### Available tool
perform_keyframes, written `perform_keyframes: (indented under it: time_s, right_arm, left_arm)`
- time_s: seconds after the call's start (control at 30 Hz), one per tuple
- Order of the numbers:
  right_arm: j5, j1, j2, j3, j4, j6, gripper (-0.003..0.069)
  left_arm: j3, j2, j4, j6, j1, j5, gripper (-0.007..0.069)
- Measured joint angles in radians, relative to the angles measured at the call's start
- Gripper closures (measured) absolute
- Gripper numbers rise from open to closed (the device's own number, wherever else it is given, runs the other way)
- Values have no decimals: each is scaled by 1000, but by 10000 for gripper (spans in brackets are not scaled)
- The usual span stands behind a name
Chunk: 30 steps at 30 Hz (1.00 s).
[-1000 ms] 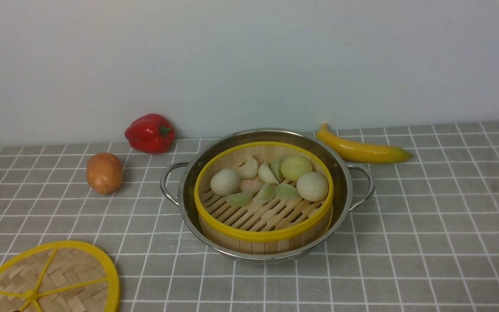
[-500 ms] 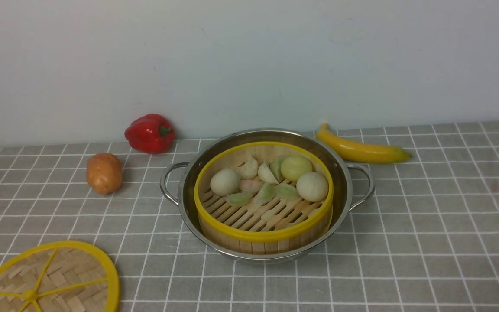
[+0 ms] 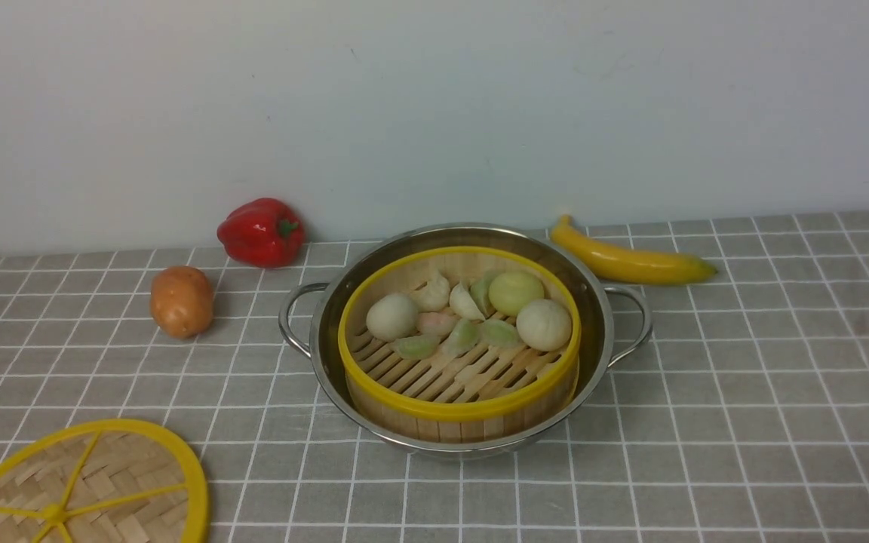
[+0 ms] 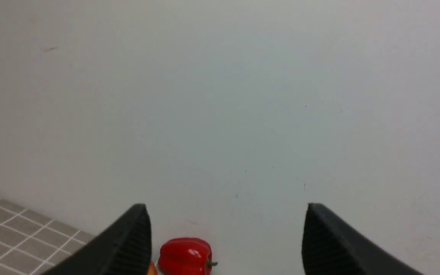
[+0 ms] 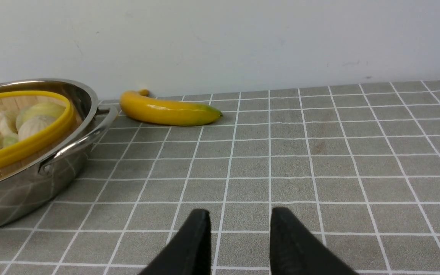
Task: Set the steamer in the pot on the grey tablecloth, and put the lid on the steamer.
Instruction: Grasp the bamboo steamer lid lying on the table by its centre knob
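**Steamer sits in the pot, lid flat on the cloth, both grippers empty**

The left gripper (image 4: 226,206) stands released, its two black fingers (image 4: 130,240) spread wide with nothing between them. It is aimed at the pale wall. Ahead of it and lower down, a red bell pepper (image 4: 185,256) sits at the foot of the wall, at the back edge of the grey tablecloth (image 4: 10,233).

The right gripper (image 5: 239,211) is also released. Its fingers stand a narrow gap apart with only cloth showing between them, and it hovers low over the grey tablecloth (image 5: 319,160). Ahead of it and toward the robot's left stands the pot (image 5: 21,183), with one wire handle turned toward the gripper. The steamer (image 5: 17,149) rests inside the pot, holding pale buns and dumplings (image 5: 36,124). Farther ahead, a banana (image 5: 168,111) lies along the wall.

In the front view the steamer (image 3: 457,411) sits upright and uncovered in the pot (image 3: 597,324). The lid (image 3: 87,490) lies flat on the cloth, well apart from the pot at the near left corner and partly cut off by the frame edge. How it lies relative to the left gripper cannot be told. A potato (image 3: 181,300) rests between the lid and the pepper.
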Motion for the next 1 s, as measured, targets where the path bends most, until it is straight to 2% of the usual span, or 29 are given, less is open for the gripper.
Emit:
perform_keyframes:
  time_s: [0.23,0.37,0.47,0.57,0.73,0.9,1.0]
  right_arm:
    - [0,0,0,0,0,0,419]
    - [0,0,0,0,0,0,419]
    - [0,0,0,0,0,0,419]
    - [0,0,0,0,0,0,419]
    - [0,0,0,0,0,0,419]
    - [0,0,0,0,0,0,419]
    - [0,0,0,0,0,0,419]
  left_arm:
    - [-56,-1,-4,-1,0,43,132]
    - [-174,21,-4,22,0,234,132]
    - [-277,107,4,72,0,447,132]
    - [-410,245,30,169,0,691,132]
    - [-569,463,112,276,0,931,132]
    - [-647,642,197,250,0,1071,132]
    - [-662,768,284,163,0,1123,132]
